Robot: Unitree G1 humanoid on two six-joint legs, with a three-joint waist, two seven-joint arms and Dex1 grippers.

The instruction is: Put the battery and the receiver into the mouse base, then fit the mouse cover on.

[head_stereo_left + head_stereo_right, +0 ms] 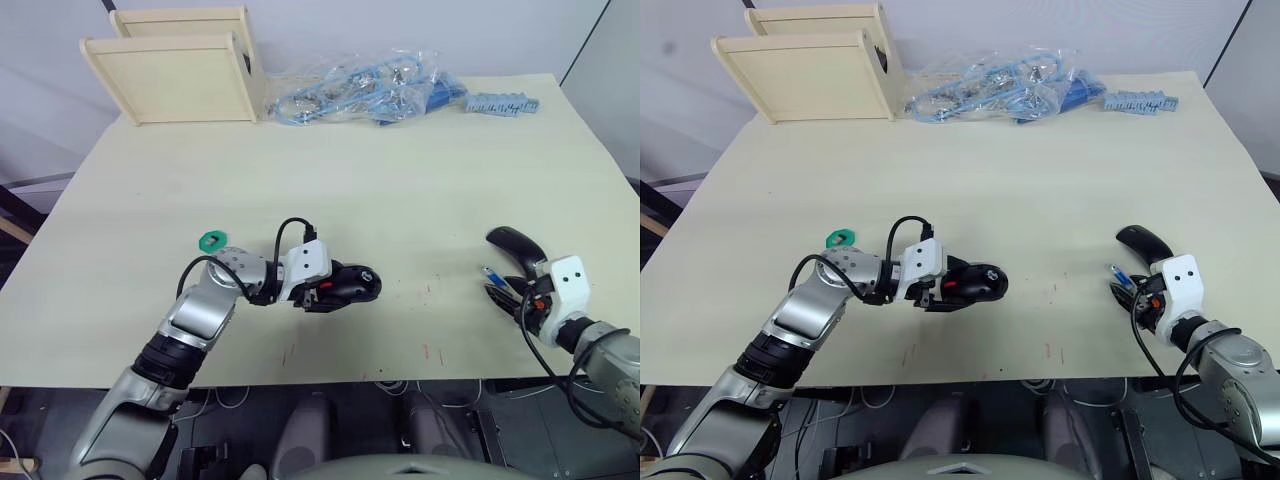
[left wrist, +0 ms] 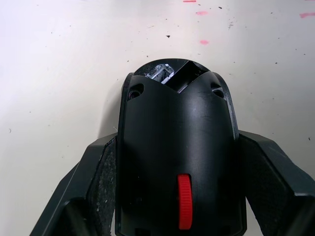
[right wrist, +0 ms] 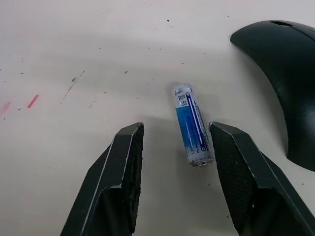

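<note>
Left gripper [image 1: 335, 288] first: its two black fingers are clamped on the sides of the mouse base [image 1: 352, 285], near the front edge of the table [image 1: 400, 190], left of its middle. By my reading that grip is there to steady the base so parts can go in; in the left wrist view the hollow compartment gapes at the far end with the red scroll wheel [image 2: 184, 201] nearer the camera. Over to the right gripper [image 3: 172, 162], by the front right corner: fingers spread apart, straddling the battery [image 3: 192, 125], which lies flat on the table between them, nearer one finger and untouched. That looks like a lineup for the pick, so the battery step is in hand and nothing is loaded yet.

Now the count, big to small. One pale wooden box stands at the back left corner. One heap of clear bags with blue cables [image 1: 360, 90] sits along the back edge, and one blue toothed strip [image 1: 500, 103] beside it. One mouse base. One mouse cover [image 1: 515, 243], glossy shell, lying just beyond the battery. One battery. One green disc [image 1: 211, 240], well left of the base. The receiver I can't make out; too small to tell if it sits in that disc.
</note>
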